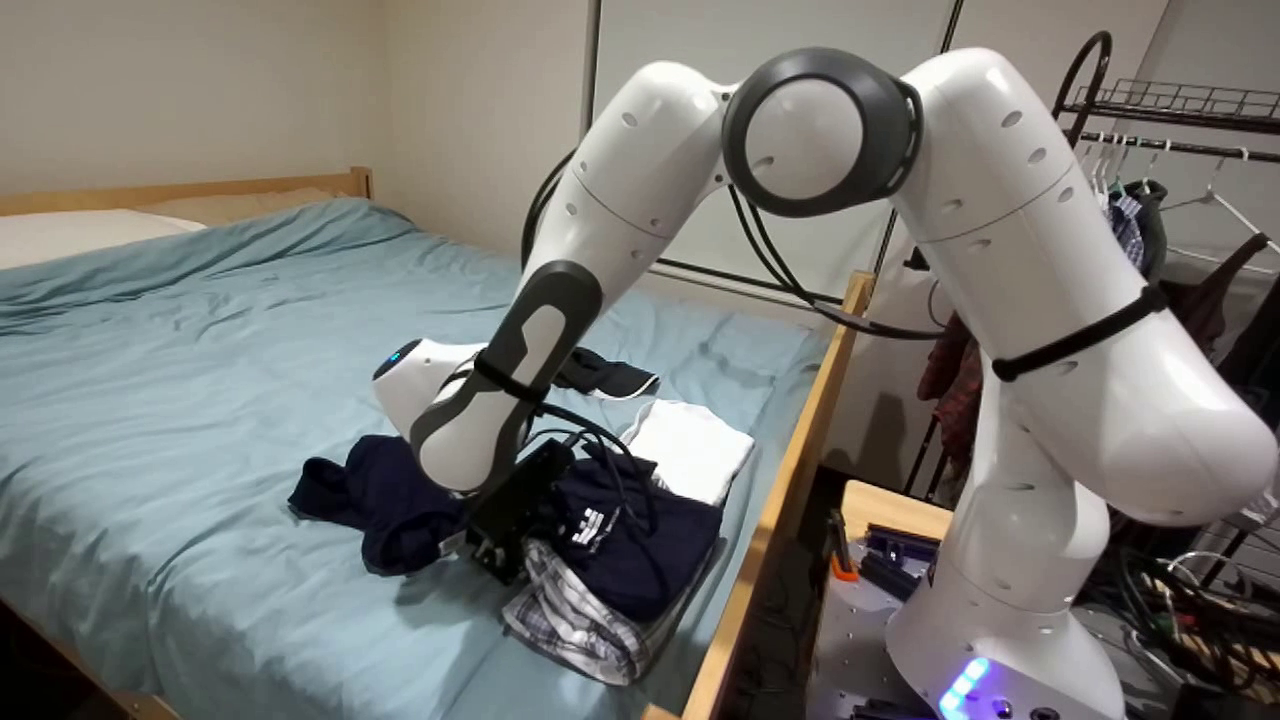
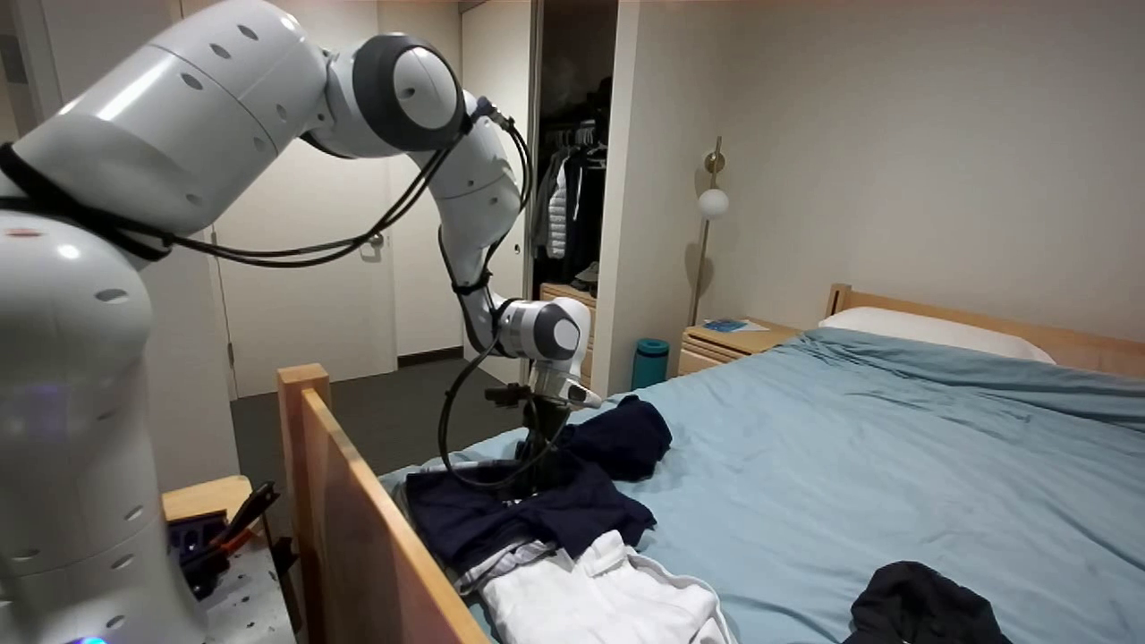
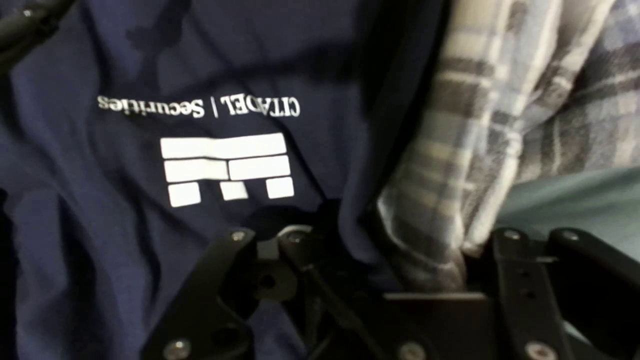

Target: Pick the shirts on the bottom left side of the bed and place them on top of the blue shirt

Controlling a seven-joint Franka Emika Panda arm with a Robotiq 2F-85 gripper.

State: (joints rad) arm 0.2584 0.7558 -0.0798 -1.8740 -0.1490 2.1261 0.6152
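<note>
Claw: 1 black gripper (image 3: 404, 240), pointed down at the clothes; jaws partly open, loose cloth showing between them. Whether the pads touch fabric: cannot tell.

At the jaws: edge of 1 navy shirt (image 3: 230, 125), white print "CITADEL | Securities" and block emblem; next to it, folds of plaid cloth (image 3: 460, 150), partly under the shirt. Both lie near the wooden footboard (image 2: 358, 537).

Across the gripper from the printed shirt: 1 crumpled navy garment (image 1: 395, 510), small white tag. Which of the 2 navy pieces is the task's blue shirt: cannot tell.

Adjoining the navy shirt, touching: 1 white garment (image 2: 599, 595), folded. Apart from it: 1 dark item (image 1: 600, 375), white edge, type unclear.

Surface: 1 bed (image 1: 250, 370), blue-grey cover, creased throughout. At the wooden headboard (image 2: 1096, 353), a white pillow (image 2: 930, 333).

Room, in an exterior view: 1 nightstand (image 2: 751, 338), papers on top; 1 lamp (image 2: 713, 204), white globe; 1 teal cylinder (image 2: 650, 362) on the floor; 1 closet with hanging clothes (image 2: 572, 206); 1 white door (image 2: 304, 295).

Also: 1 clothes rack (image 1: 1200, 149), white hangers.
</note>
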